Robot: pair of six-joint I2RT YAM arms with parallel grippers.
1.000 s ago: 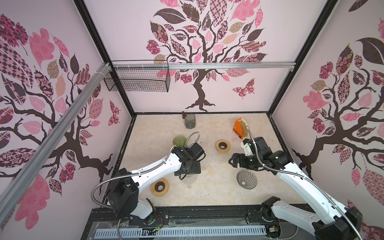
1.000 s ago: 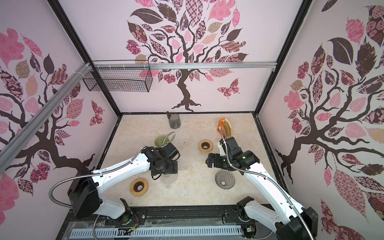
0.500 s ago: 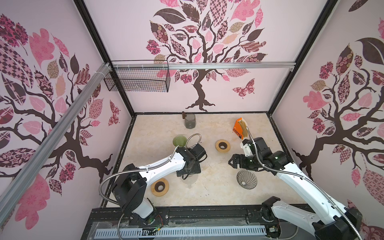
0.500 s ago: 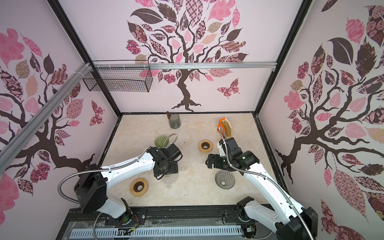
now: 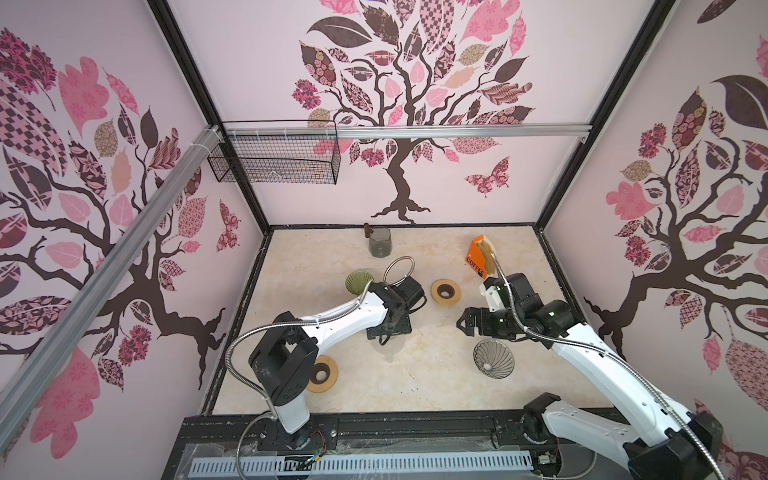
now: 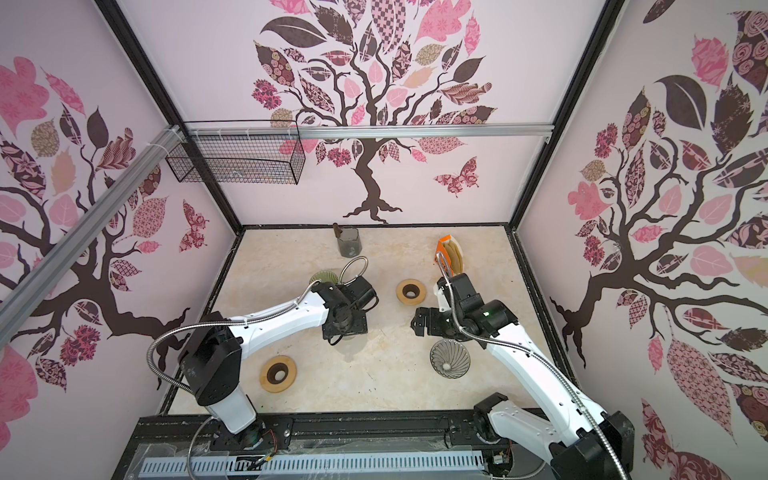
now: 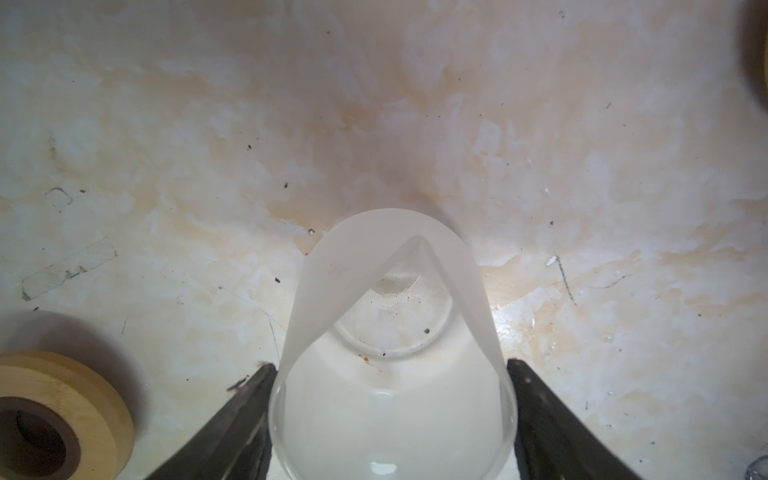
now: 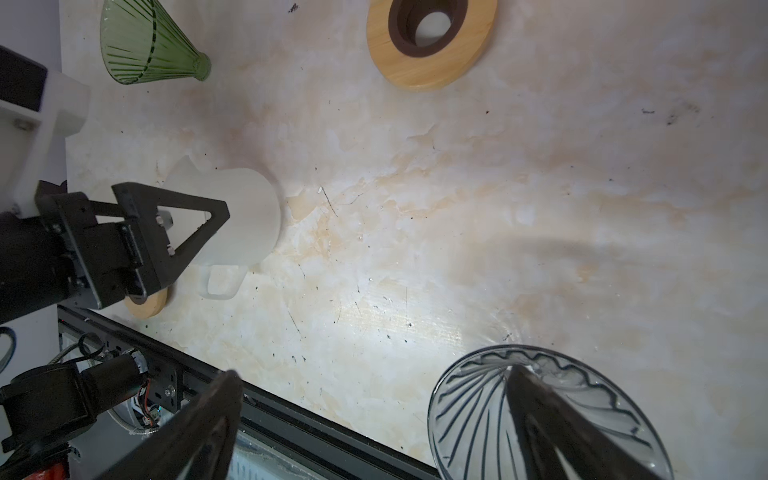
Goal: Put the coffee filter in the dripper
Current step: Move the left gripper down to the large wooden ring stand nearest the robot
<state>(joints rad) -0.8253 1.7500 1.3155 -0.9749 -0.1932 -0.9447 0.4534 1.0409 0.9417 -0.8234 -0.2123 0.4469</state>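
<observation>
The coffee filters [image 5: 490,261] are tan papers standing in an orange box [image 5: 476,258] at the back right. A grey ribbed glass dripper [image 5: 493,358] lies at the front right, and a green glass dripper [image 5: 358,282] lies left of centre. My right gripper [image 5: 464,325] hovers open just behind the grey dripper [image 8: 540,415], holding nothing. My left gripper [image 7: 390,365] is at the table's centre, its fingers [image 7: 249,399] pressed against both sides of a frosted white jug [image 7: 390,415]. In both top views the arm hides the jug.
Two wooden rings lie on the marble table, one [image 5: 445,291] near the centre back and one [image 5: 321,374] at the front left. A grey cup [image 5: 379,242] stands at the back wall. A wire basket [image 5: 274,156] hangs high on the left.
My left gripper has moved the frosted jug a little back and to the right, and that arm's elbow has swung clearly to the right. The right arm has not moved.
</observation>
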